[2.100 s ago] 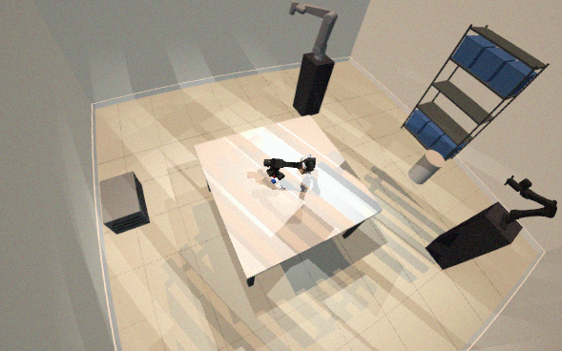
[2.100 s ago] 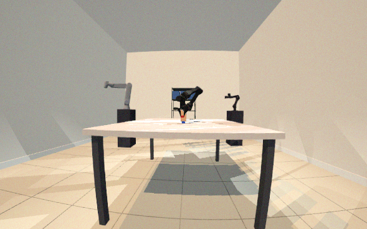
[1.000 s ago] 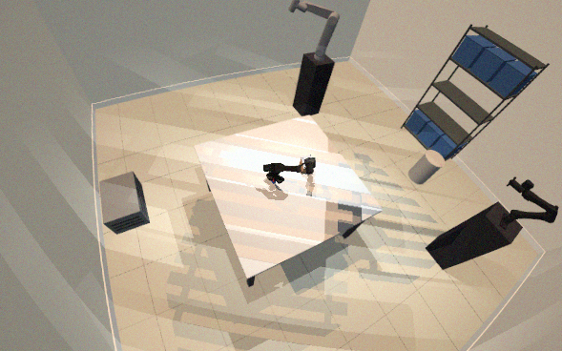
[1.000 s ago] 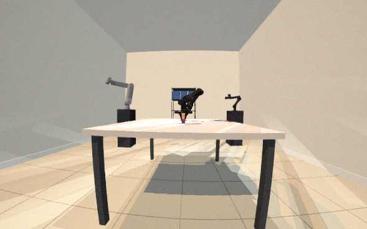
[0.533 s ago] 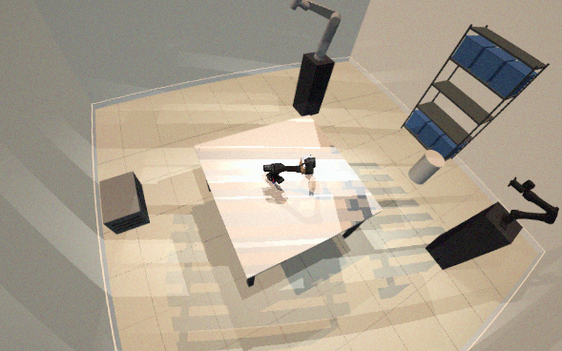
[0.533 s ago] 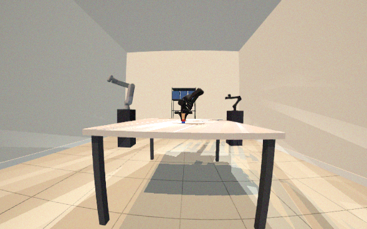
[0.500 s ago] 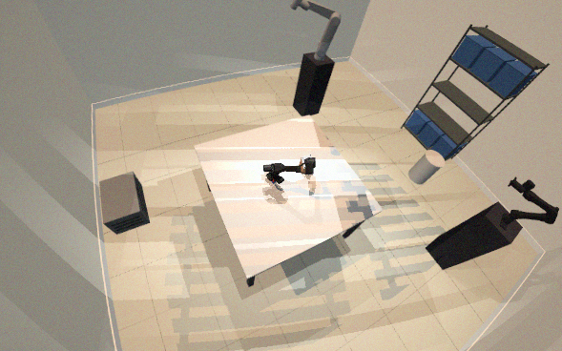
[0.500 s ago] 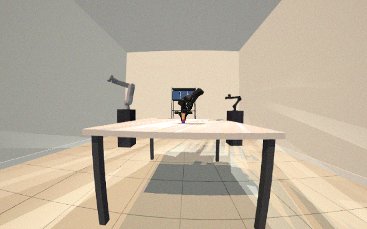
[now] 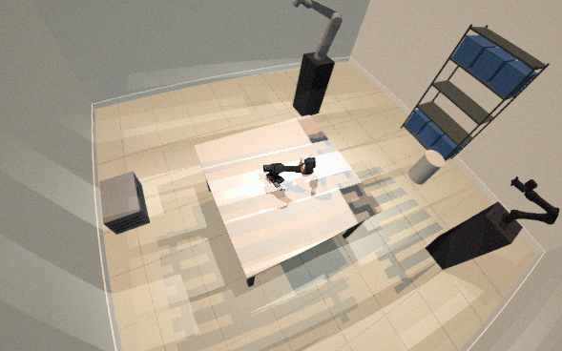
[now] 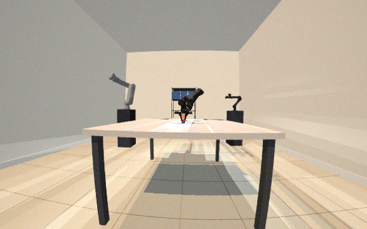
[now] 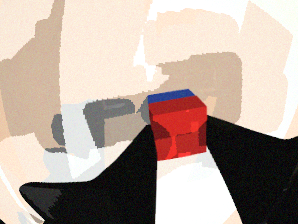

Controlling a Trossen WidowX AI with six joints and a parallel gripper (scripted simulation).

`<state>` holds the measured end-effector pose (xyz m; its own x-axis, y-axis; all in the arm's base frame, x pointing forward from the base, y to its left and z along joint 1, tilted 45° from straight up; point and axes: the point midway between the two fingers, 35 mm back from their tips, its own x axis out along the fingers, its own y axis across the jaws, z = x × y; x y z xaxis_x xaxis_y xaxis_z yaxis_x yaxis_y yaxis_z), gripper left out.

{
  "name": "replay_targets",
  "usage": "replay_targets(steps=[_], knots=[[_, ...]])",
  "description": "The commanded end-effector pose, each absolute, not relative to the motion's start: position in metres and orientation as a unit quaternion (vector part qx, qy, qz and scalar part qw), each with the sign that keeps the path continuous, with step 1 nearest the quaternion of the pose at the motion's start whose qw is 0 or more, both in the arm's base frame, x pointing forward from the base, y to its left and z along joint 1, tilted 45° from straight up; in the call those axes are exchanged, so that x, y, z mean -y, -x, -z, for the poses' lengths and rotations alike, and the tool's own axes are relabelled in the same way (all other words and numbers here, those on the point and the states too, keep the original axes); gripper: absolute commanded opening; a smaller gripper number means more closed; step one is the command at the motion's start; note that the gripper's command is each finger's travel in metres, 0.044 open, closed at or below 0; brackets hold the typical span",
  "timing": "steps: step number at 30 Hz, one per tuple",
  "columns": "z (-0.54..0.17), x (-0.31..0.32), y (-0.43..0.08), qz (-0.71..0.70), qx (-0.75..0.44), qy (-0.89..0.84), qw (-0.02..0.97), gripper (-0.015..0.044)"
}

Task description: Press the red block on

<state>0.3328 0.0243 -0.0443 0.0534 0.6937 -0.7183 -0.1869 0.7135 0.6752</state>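
Pale tabletop [image 9: 236, 191] [image 10: 179, 134] | red block [image 10: 183, 120] [image 11: 178, 127] between pincer [image 10: 183, 119] [image 11: 177, 125] fingers, above blue block [image 10: 183, 122] [image 11: 171, 95]

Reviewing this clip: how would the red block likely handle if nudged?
The red block is probably stiff, given its crisp straight edges. Its flat faces suggest sliding or tipping over rolling. Small between the gripper's fingers, it looks likely light.

— Please, can you read some text, label, brand or number on any thing there?
— No, I am sorry. I look in all three views, and no writing is readable.
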Motion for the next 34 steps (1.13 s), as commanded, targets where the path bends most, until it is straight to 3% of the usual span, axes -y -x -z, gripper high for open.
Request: replay_targets(steps=[1,5,14,21,34], knots=[[0.044,-0.024,-0.333,-0.317,-0.61,-0.206,0.696,0.0131],[0.044,-0.024,-0.333,-0.317,-0.61,-0.206,0.696,0.022],[0.042,-0.022,-0.333,-0.317,-0.611,-0.206,0.696,0.022],[-0.026,0.045,-0.328,-0.316,-0.612,-0.208,0.695,0.022],[-0.026,0.049,-0.328,-0.316,-0.612,-0.208,0.695,0.022]])
